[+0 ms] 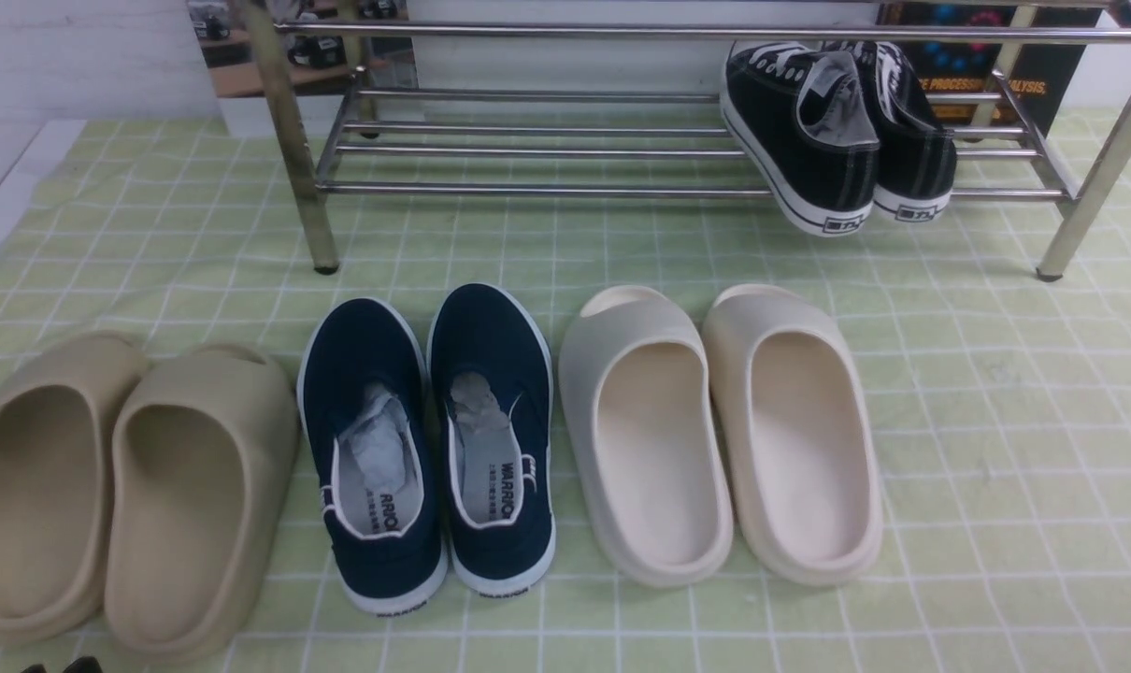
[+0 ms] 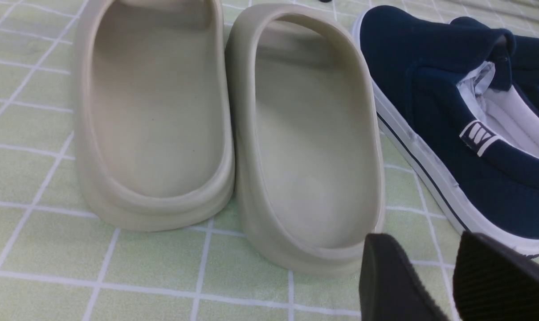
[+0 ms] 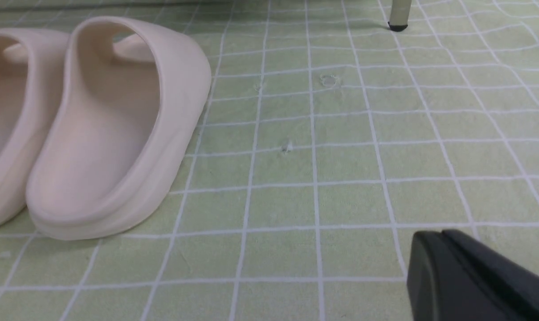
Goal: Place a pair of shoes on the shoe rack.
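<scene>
Blk sneaker pair (image 1: 837,131) sits tilted on rack (image 1: 528,187) lower shelf, R end, heels overhanging; looks light, soft canvas w/ stiff sole, best pinched at heel collar; R gripper (image 3: 443,263) pressed together, empty; L gripper (image 2: 430,276) spread.

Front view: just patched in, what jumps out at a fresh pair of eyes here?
The black sneakers stand out first: both lie tilted on the lower shelf of the shoe rack, at its right end, heels hanging over the front bar. Below, three pairs line the green checked cloth: tan slides left, navy slip-ons middle, cream slides right. Neither gripper holds anything; the left gripper is open near the tan slides.
</scene>
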